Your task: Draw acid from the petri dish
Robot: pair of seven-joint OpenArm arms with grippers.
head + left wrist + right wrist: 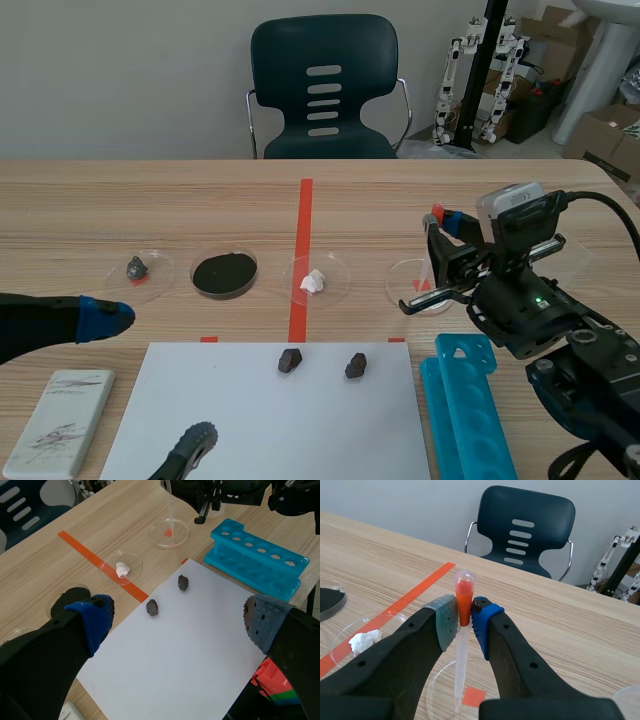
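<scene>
My right gripper [464, 622] is black, with one pad grey-green and the other blue. The pipette [461, 650] has an orange-red bulb and a clear stem. The petri dish [157, 536] is clear, the rack [470, 410] turquoise, the sheet [270, 430] white, and the counter [150, 200] pale wood-grain.

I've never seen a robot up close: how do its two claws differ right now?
The left gripper is open and empty; the right gripper is shut on a pipette. The left one sits beside the white sheet; the right one holds its pipette upright over a clear petri dish. Both are black, with dotted pads.
</scene>
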